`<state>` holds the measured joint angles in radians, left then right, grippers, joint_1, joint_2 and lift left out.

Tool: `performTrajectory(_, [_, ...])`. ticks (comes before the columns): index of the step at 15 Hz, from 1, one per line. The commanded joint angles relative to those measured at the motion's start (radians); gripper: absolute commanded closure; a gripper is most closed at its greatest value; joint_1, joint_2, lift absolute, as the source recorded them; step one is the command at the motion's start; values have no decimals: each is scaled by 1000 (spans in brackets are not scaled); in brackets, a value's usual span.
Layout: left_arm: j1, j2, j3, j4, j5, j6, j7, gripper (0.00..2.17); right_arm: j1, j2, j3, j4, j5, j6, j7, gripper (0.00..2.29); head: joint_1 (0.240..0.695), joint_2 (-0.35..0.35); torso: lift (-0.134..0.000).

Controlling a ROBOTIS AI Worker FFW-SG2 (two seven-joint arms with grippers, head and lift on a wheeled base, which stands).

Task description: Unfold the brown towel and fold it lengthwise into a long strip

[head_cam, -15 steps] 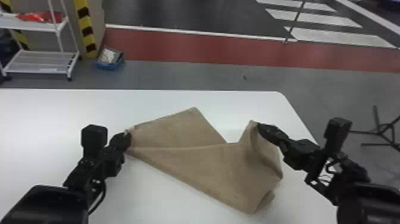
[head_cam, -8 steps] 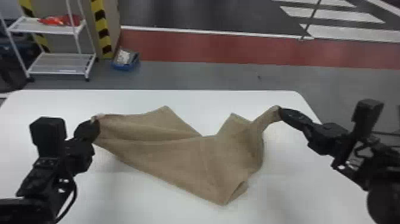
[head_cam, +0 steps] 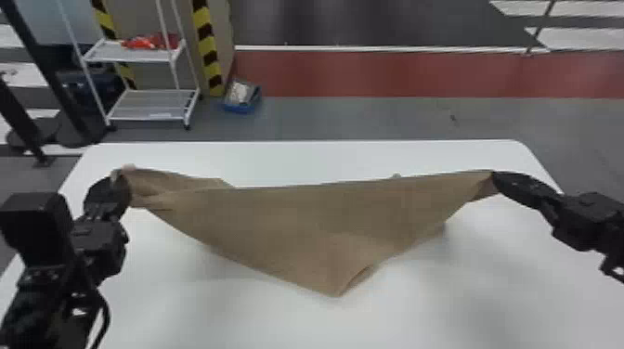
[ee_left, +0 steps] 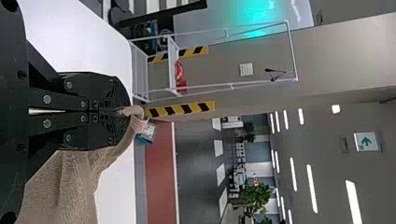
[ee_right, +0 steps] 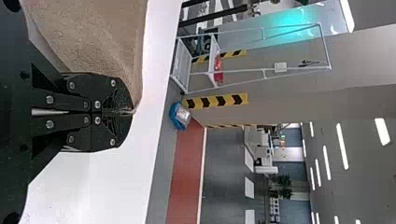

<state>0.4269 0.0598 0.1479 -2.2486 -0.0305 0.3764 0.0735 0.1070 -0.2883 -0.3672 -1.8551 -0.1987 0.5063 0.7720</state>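
Towel (head_cam: 297, 222) is hanging over the table (head_cam: 469, 301); left gripper (ee_left: 125, 111) and right gripper (ee_right: 130, 112) are each clenching one end, probably spreading it wide so folds are opening.

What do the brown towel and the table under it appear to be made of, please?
The brown towel looks like soft woven cloth, perhaps cotton, with matte, finely ribbed texture and limp folds. The table has a smooth, pale top with a faint sheen, possibly laminate or plastic.
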Motion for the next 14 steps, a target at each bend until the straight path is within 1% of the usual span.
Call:
performTrajectory(1, [38, 0, -27, -68, -65, 0, 32, 1180, 8, 8, -30, -24, -16, 5, 24, 1362, 695, -5, -114])
performTrajectory(2, [50, 0, -39, -100, -85, 6, 43, 1180, 19, 8, -41, -53, -21, 12, 38, 1362, 695, -8, -114])
performTrajectory(3, [59, 0, -45, -121, -89, 40, 48, 1180, 30, 8, -52, -85, -27, 18, 41, 1362, 695, -10, -114])
performTrajectory(5, [55, 0, -67, -120, -121, 169, 58, 1177, 36, 9, -64, -91, -27, 24, 41, 1362, 695, -16, -114])
performTrajectory(8, [36, 0, -71, 0, -126, 178, 65, 1160, 16, 11, -101, -27, -22, 2, 33, 1362, 695, -21, -114])
performTrajectory(9, [26, 0, -73, 38, -126, 175, 57, 944, -3, 11, -111, -1, -19, 2, 32, 1362, 695, -29, -114])
performTrajectory(10, [21, 2, -73, 69, -126, 157, 43, 407, -15, 6, -113, 16, -15, 8, 30, 1362, 695, -38, -114])
performTrajectory(11, [19, 9, -73, 90, -129, 151, 37, 103, -23, 3, -114, 22, -13, 12, 27, 1362, 695, -48, -114])
performTrajectory(13, [15, 37, -71, 147, -137, 135, 29, 80, -36, 1, -114, 22, 2, 21, 24, 1362, 695, -71, -114])
performTrajectory(14, [15, 41, -70, 162, -137, 135, 29, 83, -38, 1, -114, 22, 7, 24, 24, 1362, 695, -73, -114])
